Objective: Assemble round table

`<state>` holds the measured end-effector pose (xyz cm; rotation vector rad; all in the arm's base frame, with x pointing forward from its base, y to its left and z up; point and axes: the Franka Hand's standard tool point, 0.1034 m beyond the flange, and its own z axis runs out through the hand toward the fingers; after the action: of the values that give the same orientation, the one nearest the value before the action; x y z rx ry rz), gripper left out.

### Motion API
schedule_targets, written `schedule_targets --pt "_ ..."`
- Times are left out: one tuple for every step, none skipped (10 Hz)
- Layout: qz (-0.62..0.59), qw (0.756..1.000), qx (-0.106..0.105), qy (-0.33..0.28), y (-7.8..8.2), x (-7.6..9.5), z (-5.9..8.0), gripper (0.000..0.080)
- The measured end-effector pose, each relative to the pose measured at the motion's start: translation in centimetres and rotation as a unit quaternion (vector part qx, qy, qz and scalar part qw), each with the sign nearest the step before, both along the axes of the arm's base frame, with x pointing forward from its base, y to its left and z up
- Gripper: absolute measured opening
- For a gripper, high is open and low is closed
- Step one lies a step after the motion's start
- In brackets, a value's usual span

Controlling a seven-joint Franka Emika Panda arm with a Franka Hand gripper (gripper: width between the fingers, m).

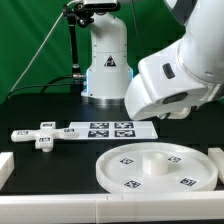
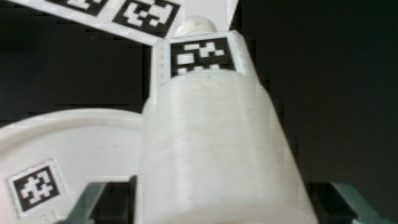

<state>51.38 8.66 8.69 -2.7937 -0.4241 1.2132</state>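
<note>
In the wrist view the white cylinder leg fills the middle and carries a square tag near its far end. My gripper is shut on it, one finger on each side of its near end. Part of the round disc shows beside the leg. In the exterior view the round disc lies flat at the front on the exterior view's right, with a raised hub in its middle. The cross-bar foot lies on the exterior view's left. There the arm's white wrist hides most of the gripper and the leg.
The marker board lies flat between the foot and the robot base, and shows in the wrist view too. White blocky brackets sit at the front left and far right. A green curtain hangs behind.
</note>
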Motion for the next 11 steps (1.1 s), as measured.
schedule_targets --pt "-0.001 1.0 0.001 -0.007 0.0 0.2 0.0 0.041" --pt "-0.002 1.0 0.005 -0.031 0.0 0.9 -0.3 0.041" --pt "0.0 0.997 0.023 -0.078 -0.1 1.9 -0.6 0.041" --pt "-0.003 0.994 0.029 -0.102 -0.6 2.2 0.2 0.041" --pt "-0.007 0.993 0.03 -0.112 -1.2 2.6 1.0 0.041" --pt "-0.014 0.986 0.033 -0.161 -1.4 4.0 1.3 0.041" --pt "-0.016 0.979 0.035 -0.2 -1.5 4.1 1.2 0.041" --pt "-0.016 0.977 0.035 -0.211 -1.6 3.6 1.1 0.041" --pt "-0.018 0.967 0.039 -0.249 -1.7 4.4 1.0 0.041" --pt "-0.02 0.96 0.04 -0.276 -1.8 4.5 0.9 0.041" --pt "-0.025 0.949 0.042 -0.313 -2.0 5.0 1.3 0.041"
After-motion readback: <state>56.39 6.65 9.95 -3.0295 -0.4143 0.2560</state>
